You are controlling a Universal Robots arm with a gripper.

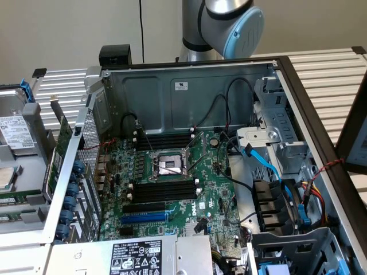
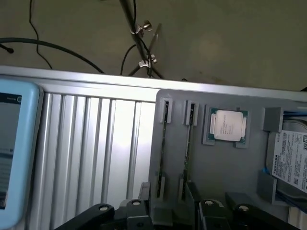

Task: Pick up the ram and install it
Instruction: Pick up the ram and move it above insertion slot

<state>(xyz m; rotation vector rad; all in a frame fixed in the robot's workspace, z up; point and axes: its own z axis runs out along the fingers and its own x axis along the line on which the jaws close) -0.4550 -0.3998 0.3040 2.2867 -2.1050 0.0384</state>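
Ram point(image 2: 163, 143), thin narrow stick edgewise in slotted grey tray point(image 2: 220, 167)

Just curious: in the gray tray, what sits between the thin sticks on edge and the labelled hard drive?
A square processor chip, in its own pocket of the tray, separates the ram from the hard drive; wrist view.

Ram point(image 2: 163, 143) in tray point(image 2: 225, 175) (beside processor point(image 2: 228, 125))

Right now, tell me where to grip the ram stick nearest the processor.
Pinch the ram stick across its flat faces at mid-length, coming straight down onto its upper edge. It stands on edge in a grey tray slot, ends clipped, so likely only that edge is free.
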